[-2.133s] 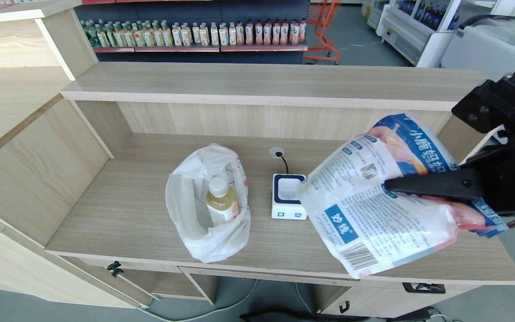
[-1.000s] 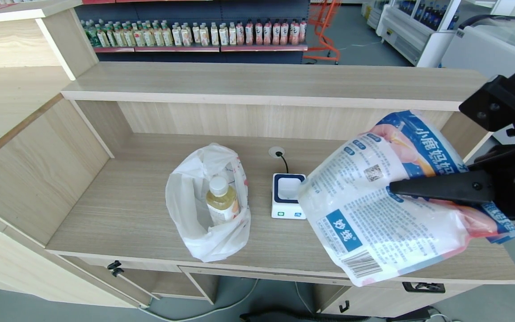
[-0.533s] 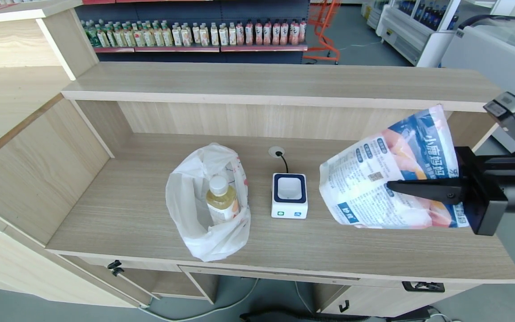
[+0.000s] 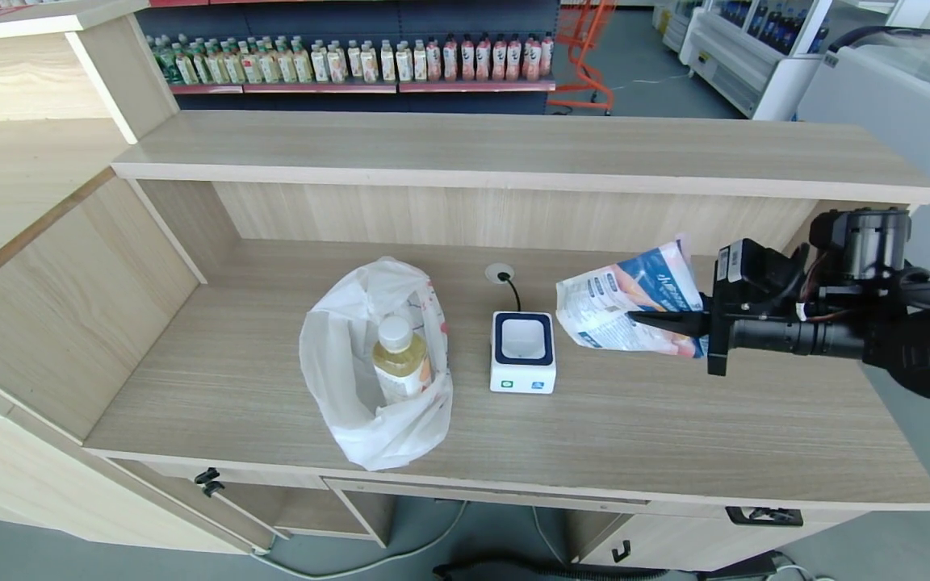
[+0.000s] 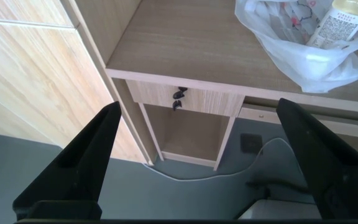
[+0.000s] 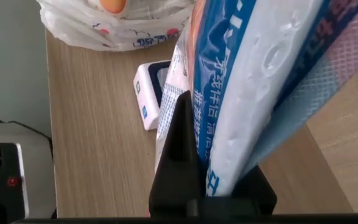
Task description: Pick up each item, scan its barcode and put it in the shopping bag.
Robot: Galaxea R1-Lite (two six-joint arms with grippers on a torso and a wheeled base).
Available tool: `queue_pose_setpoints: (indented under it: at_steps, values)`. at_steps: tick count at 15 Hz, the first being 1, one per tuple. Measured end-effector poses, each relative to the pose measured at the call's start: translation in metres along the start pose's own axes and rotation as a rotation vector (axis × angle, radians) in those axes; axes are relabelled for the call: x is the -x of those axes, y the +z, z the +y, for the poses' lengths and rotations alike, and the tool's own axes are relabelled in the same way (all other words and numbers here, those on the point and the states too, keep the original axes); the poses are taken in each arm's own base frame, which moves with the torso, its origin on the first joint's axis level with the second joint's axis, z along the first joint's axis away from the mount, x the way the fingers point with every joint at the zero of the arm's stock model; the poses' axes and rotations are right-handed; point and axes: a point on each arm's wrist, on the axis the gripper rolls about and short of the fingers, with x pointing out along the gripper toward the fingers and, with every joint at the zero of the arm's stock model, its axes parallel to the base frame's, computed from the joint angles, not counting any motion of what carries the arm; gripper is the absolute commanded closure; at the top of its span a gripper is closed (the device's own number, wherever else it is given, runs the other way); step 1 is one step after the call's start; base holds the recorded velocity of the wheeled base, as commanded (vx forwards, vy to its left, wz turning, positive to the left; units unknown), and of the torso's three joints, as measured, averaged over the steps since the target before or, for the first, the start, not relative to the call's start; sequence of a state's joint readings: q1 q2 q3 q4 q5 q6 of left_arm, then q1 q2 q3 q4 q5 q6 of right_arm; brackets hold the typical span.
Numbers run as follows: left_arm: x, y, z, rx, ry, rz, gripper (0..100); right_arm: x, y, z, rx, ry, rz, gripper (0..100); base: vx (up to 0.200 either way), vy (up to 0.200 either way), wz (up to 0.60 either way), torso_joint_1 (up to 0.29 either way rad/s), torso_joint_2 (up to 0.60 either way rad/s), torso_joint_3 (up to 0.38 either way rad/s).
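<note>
My right gripper [image 4: 663,323] is shut on a blue, white and pink snack pouch [image 4: 630,307], held well above the counter just right of the white barcode scanner [image 4: 522,353]. In the right wrist view the pouch [image 6: 253,81] fills the middle, with the scanner [image 6: 151,93] beyond it. A white shopping bag [image 4: 372,363] stands left of the scanner with a yellow drink bottle [image 4: 398,361] upright inside. My left gripper [image 5: 197,162] is open, off the counter's front left corner, with the bag [image 5: 303,37] farther off.
The scanner's black cable runs to a round grommet [image 4: 500,274] behind it. A raised back shelf [image 4: 513,153] and a slanted left wall [image 4: 69,315] bound the counter [image 4: 634,436]. A drawer with a black handle [image 5: 179,99] sits below its front edge.
My right arm has swung the pouch down and away, from high up near the camera to a hand's length or so above the counter beside the scanner. The bag, bottle and scanner have not moved.
</note>
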State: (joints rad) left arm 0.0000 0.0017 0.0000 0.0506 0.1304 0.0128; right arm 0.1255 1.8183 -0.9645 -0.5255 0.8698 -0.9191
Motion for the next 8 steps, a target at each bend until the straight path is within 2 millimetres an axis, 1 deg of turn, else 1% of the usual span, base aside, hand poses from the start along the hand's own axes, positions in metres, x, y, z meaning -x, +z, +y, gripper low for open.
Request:
queue_pose_setpoints:
  at_steps: [2, 5, 8]
  values:
    - [0.000, 0.000, 0.000, 0.000, 0.000, 0.000, 0, -0.018, -0.009, 0.003, 0.021, 0.029, -0.045, 100, 0.000, 0.000, 0.00, 0.000, 0.00, 0.000]
    - [0.000, 0.000, 0.000, 0.000, 0.000, 0.000, 0, -0.039, -0.025, 0.008, 0.022, 0.059, -0.064, 100, 0.000, 0.000, 0.00, 0.000, 0.00, 0.000]
    - [0.000, 0.000, 0.000, 0.000, 0.000, 0.000, 0, -0.055, -0.030, 0.005, 0.044, 0.062, -0.086, 100, 0.000, 0.000, 0.00, 0.000, 0.00, 0.000]
